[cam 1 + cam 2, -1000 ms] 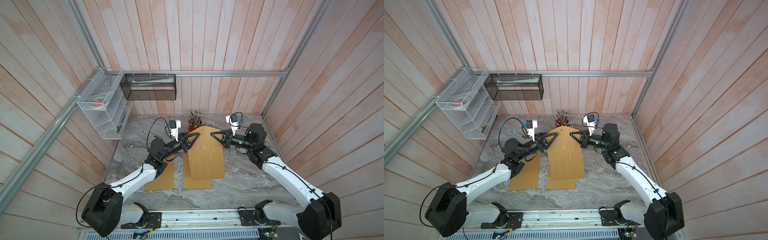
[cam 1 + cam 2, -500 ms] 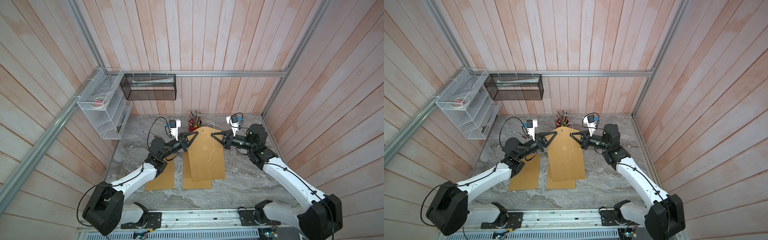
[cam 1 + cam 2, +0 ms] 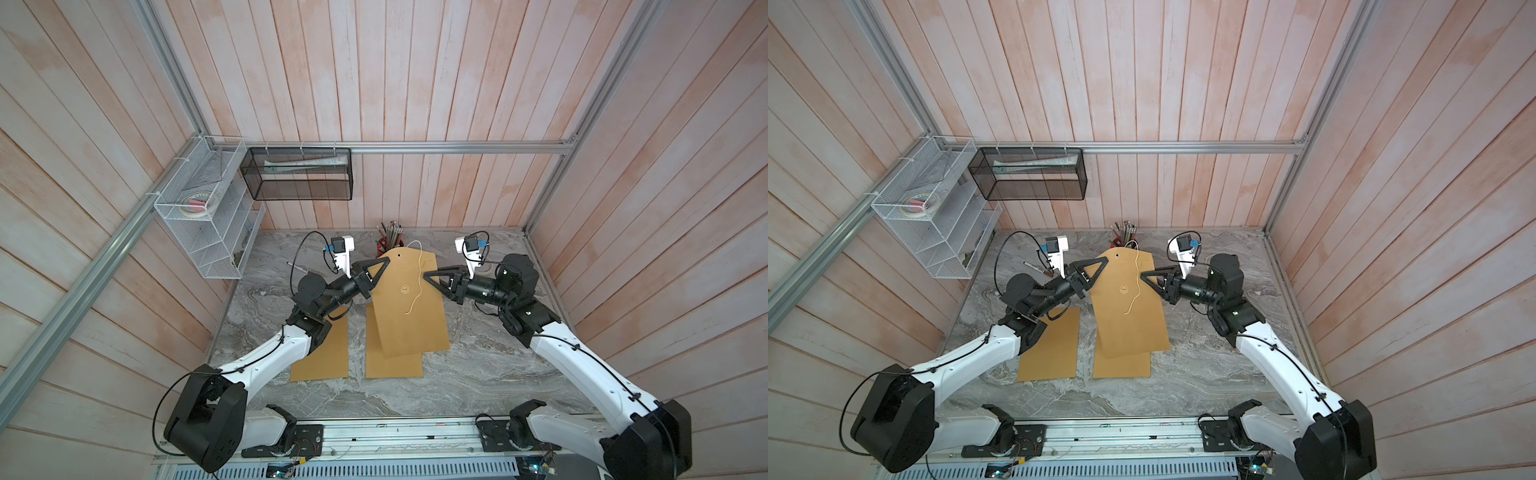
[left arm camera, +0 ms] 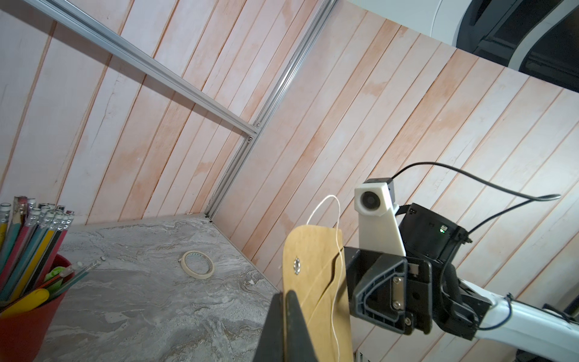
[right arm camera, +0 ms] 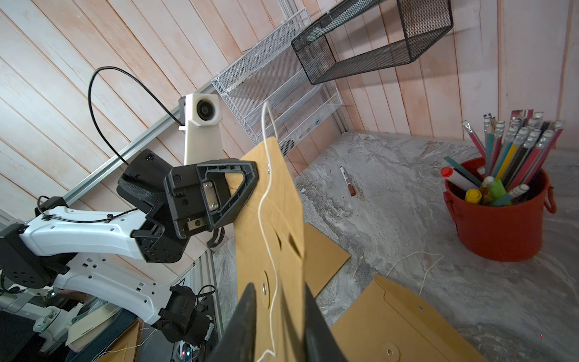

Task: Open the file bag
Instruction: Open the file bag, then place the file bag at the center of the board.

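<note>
File bag (image 3: 409,316) lifted on edge, centre of frame in both top views, flap up. String (image 3: 417,286) unwound, dangling down front.
Left gripper (image 3: 385,262) clamped tight on bag's left edge, near flap.
Right gripper (image 3: 425,275) parted narrowly around right edge, not pinching.

Likely step: spreading mouth. Keep left clamp firm. Pinch front layer only with right. Pull apart gently and steer clear of string.

Count:
- bags: three (one lifted, two flat bags (image 3: 322,357) on table)
- pencil cup (image 3: 390,246): one
- tape roll (image 4: 198,264): one
- marker (image 5: 347,181): one
</note>
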You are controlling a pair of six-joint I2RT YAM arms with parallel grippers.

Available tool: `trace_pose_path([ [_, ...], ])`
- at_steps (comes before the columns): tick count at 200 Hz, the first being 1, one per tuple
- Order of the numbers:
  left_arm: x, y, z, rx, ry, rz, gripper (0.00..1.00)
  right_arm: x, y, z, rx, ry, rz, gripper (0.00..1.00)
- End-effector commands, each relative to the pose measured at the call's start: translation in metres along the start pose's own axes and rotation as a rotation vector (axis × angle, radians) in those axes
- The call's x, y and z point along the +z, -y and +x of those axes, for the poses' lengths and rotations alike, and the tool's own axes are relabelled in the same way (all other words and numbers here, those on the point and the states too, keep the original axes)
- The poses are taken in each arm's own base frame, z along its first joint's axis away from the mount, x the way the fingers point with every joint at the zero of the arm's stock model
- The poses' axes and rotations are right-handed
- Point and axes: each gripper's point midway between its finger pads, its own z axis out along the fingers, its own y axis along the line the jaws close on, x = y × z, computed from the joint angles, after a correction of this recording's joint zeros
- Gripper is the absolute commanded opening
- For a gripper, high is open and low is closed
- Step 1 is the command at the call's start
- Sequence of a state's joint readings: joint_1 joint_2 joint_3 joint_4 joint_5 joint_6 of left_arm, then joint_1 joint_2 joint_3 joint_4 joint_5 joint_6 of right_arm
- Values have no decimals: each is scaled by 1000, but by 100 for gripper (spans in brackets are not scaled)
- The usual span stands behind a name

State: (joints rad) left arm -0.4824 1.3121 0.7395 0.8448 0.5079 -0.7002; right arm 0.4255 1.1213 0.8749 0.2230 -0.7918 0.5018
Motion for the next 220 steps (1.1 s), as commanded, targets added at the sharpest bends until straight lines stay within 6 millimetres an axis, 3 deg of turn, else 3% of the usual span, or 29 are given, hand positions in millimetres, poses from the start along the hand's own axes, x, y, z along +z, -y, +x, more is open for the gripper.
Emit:
trace_pose_path([
  [1,-6,-10,-9,2,47,-50,0,-1,-4,11,27,-19,-6,24],
  [52,-9,-15,-10,-8,62,-67,0,-2,-1,23,54,-30,4,18],
  [94,-11,-15,-10,-14,67,-62,0,-2,2,28,65,-37,24,0],
  [151,-15,-16,-9,-24,70,-69,0,-6,11,24,69,-35,102,0],
  [187,-20,-20,-9,-22,76,-89,18,-9,19,22,74,-46,174,0],
  [220,-28,-25,-8,-14,79,-120,26,-15,25,19,75,-52,220,0],
])
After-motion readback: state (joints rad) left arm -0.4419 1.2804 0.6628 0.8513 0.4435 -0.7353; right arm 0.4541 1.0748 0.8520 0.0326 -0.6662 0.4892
